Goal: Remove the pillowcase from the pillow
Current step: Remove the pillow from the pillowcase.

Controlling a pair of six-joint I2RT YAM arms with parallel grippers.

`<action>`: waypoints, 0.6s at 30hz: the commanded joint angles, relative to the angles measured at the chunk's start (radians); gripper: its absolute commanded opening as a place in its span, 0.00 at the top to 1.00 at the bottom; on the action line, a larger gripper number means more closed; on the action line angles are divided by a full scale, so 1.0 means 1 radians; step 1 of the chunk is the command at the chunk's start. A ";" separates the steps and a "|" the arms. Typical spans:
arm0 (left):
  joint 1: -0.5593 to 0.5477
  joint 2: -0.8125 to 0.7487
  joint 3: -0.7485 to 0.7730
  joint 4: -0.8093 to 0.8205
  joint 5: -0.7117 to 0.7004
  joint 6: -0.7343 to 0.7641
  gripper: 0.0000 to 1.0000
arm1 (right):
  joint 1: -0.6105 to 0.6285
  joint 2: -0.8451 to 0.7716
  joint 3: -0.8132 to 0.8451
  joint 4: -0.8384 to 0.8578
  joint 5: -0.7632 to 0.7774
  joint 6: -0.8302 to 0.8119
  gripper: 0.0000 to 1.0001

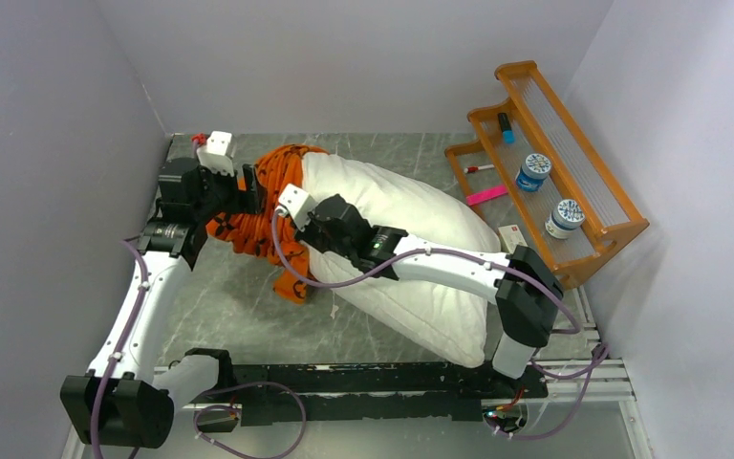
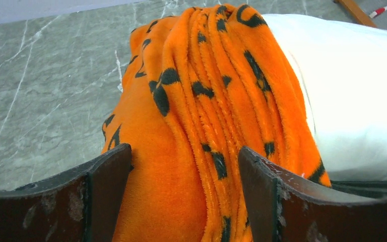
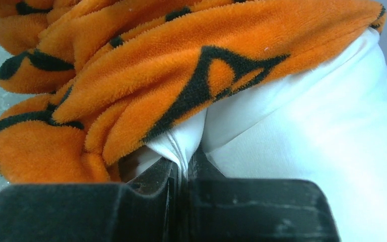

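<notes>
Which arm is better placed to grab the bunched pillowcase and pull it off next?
Left. The left gripper, open, straddles the bunched pillowcase; the right gripper is shut on a fold of the white pillow, anchoring it.

A grey, marble-veined worktop fills the middle of the frame between pale walls. A large plump white stuffed pillow lies slantwise across its centre and right. A bright orange fleecy pillowcase with dark brown motifs is bunched over the pillow's upper-left end and spills onto the stone. At the upper right stands an orange wooden stepped rack. A pink flat strip and a small white box lie beside the rack's lower left edge.
</notes>
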 commanded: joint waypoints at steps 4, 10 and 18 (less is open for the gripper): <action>-0.037 -0.024 -0.012 -0.018 -0.064 0.083 0.30 | -0.095 -0.101 -0.091 -0.053 0.157 0.080 1.00; -0.039 -0.022 -0.015 -0.026 -0.145 0.098 0.69 | -0.123 -0.177 -0.140 -0.044 0.154 0.099 1.00; -0.039 -0.034 -0.031 -0.022 -0.353 0.102 0.95 | -0.150 -0.252 -0.208 -0.046 0.173 0.110 1.00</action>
